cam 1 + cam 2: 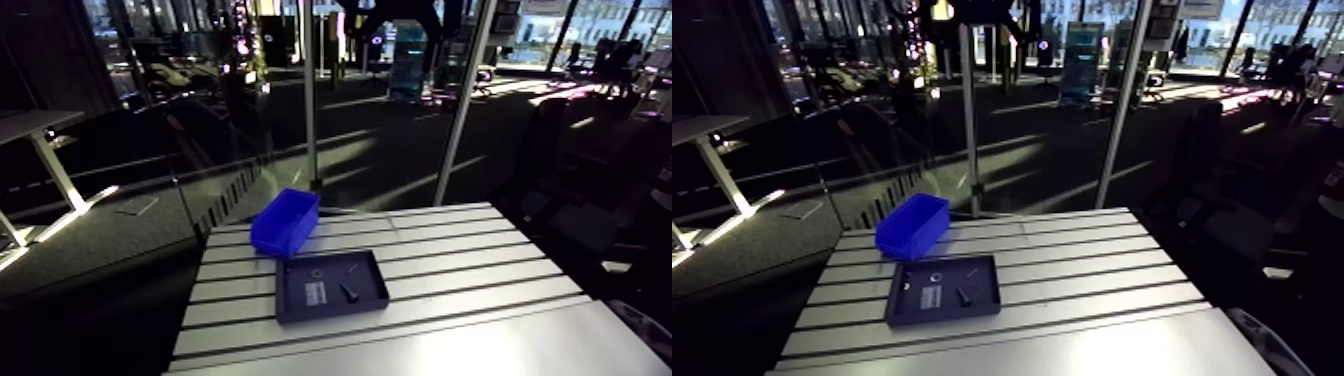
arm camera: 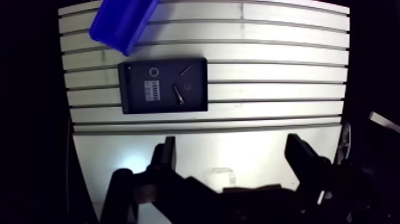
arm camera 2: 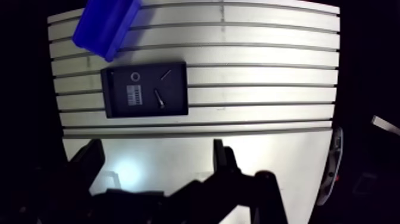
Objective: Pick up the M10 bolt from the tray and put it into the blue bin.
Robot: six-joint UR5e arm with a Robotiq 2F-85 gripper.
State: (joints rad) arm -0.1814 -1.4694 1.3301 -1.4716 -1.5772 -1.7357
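The pincer (image 2: 232,146) hangs spread and empty, well above the tray (image 2: 134,106); descending off-line, it may grab the thinner screw (image 2: 186,70) near the M10 bolt (image 2: 178,94).

Bolt (image 2: 179,94) in tray (image 2: 196,102), bin (image 2: 122,24) just behind.

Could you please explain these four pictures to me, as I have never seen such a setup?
This is one robot arm at a slotted aluminium table. Two pictures come from a fixed camera overlooking the table; two look down from the arm's wrist, past the two-fingered gripper, which is open and holds nothing. On the table sit a blue bin and, beside it, a dark tray holding a bolt, a small ring, a thin pin and a flat white barcode label.
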